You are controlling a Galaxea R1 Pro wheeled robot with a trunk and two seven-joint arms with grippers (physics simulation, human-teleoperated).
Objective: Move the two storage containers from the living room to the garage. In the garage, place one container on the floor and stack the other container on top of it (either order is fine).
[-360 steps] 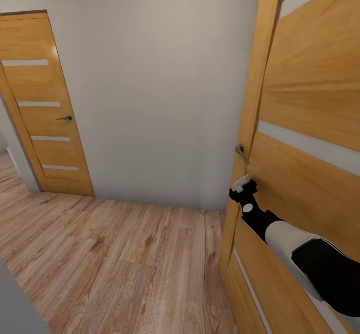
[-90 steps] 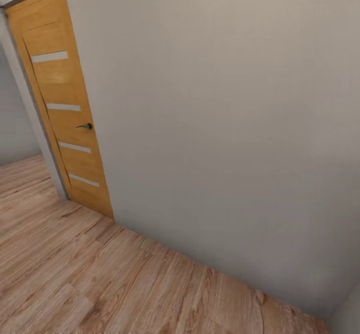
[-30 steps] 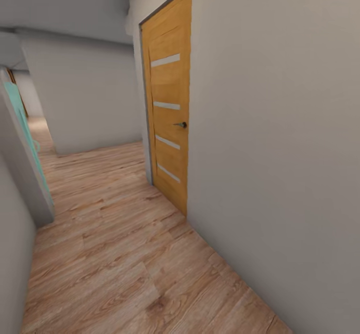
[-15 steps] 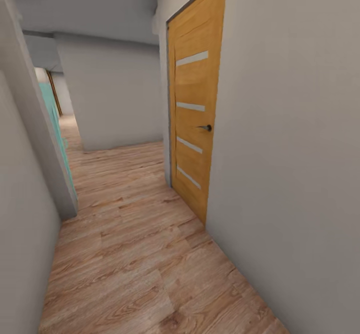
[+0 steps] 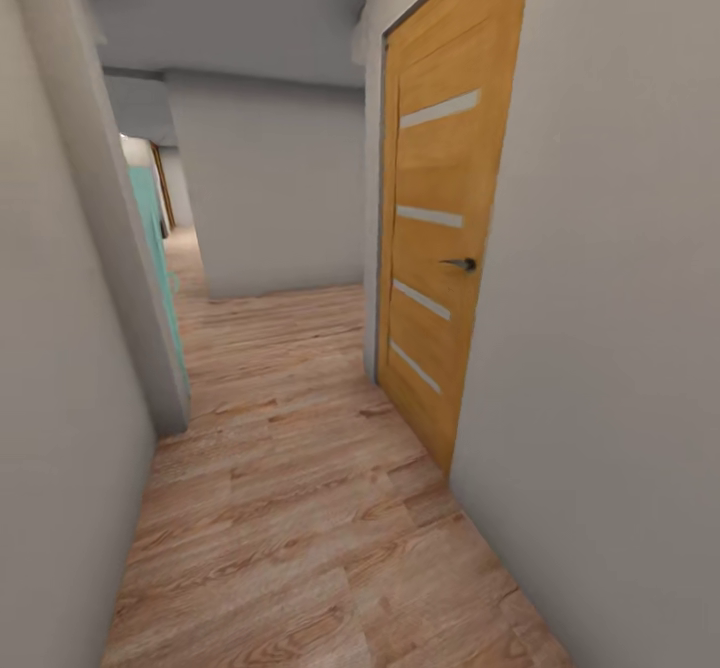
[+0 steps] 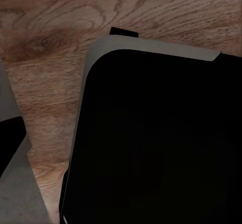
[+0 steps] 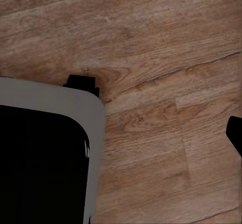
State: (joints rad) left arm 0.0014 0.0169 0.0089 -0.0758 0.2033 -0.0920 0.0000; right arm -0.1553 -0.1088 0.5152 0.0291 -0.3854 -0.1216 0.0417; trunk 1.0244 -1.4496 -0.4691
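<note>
The two storage containers are out of view, and so are the living room and the garage. I am in a narrow corridor with a light wood-plank floor (image 5: 300, 508). Both wrist views look straight down at these planks (image 7: 166, 58) past a black, grey-rimmed part of my own body (image 6: 151, 143) (image 7: 40, 158).
A closed light-wood door (image 5: 440, 248) with a dark handle (image 5: 460, 264) is set in the right wall (image 5: 620, 298). A grey wall (image 5: 50, 348) runs close on the left, with a teal panel (image 5: 150, 218) beyond its corner. The corridor bends left at a far grey wall (image 5: 270, 188).
The camera has swung left, so the whole picture has shifted: the door has slid to the right and more of the corridor shows. Twelve seconds ago my right gripper was at another door's handle.
</note>
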